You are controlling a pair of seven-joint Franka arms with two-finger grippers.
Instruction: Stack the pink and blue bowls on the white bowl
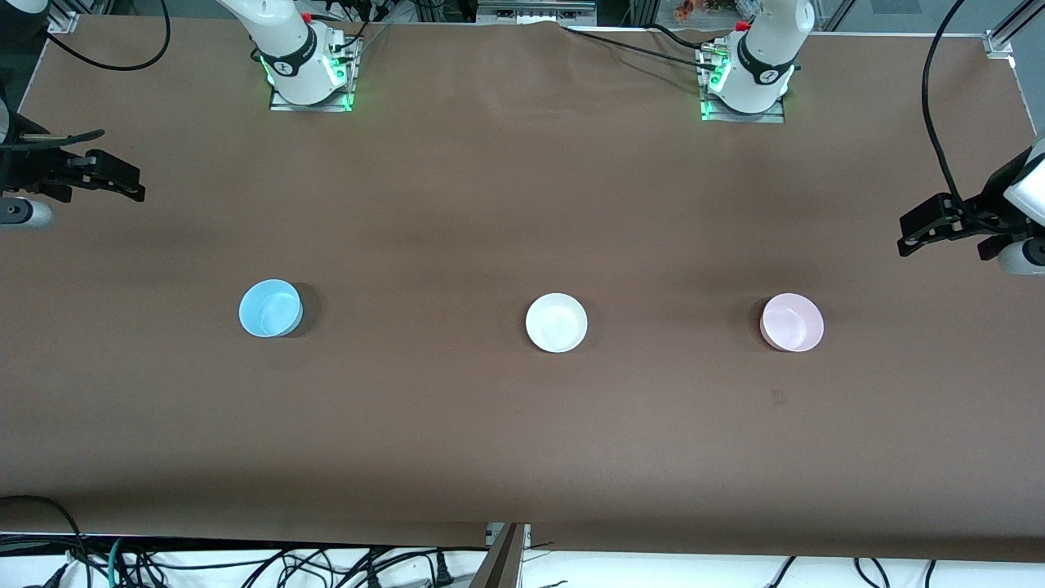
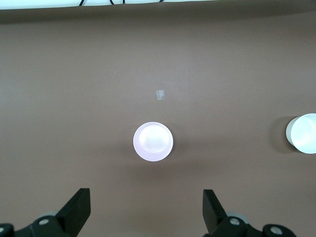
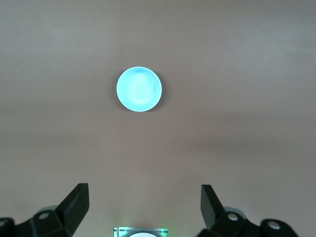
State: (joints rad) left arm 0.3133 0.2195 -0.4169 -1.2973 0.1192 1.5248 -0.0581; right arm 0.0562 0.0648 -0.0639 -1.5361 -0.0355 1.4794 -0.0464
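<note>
Right now I have both claws spread wide and empty, held high at the table's ends: the left gripper (image 1: pixel 906 237) nearest the pink bowl (image 1: pixel 791 322), the right gripper (image 1: pixel 135 186) nearest the blue bowl (image 1: pixel 270 308). The white bowl (image 1: pixel 556 322) sits between them in one row. Each arm is cut off at the frame edge.
</note>
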